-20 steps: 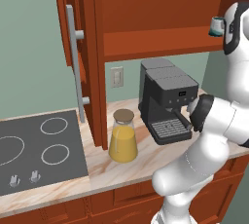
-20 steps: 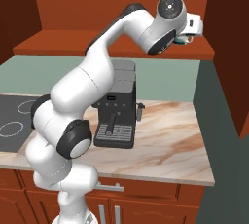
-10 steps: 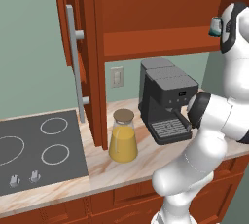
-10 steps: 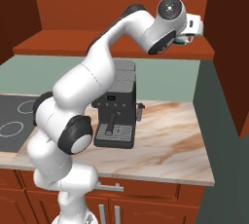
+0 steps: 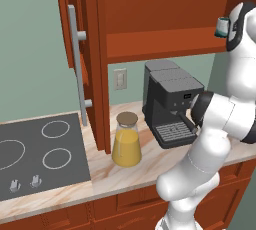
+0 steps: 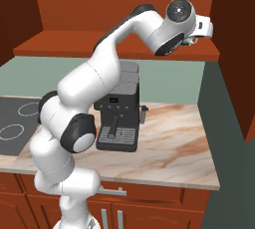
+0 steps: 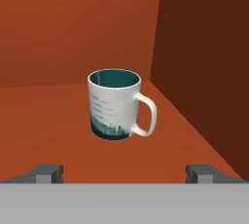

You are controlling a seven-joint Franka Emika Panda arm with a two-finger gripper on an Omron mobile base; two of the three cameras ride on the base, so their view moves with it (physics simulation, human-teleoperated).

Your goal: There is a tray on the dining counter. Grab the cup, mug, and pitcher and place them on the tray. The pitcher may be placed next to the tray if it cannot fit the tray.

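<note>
In the hand view the gripper (image 7: 124, 174) sits nearest, its two fingertips spread as wide as they go with nothing between them. Beyond them, toward 12 o'clock, the mug (image 7: 115, 104) stands upright on the cabinet shelf (image 7: 48, 135), apart from the walls, its loop handle pointing to 3 o'clock. It looks rigid, light, glazed and likely slippery, probably breakable if dropped. A grip across the round body, clear of the handle, seems safest.

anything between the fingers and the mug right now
No. In the hand view only bare cabinet shelf lies between the open fingers and the mug.
</note>
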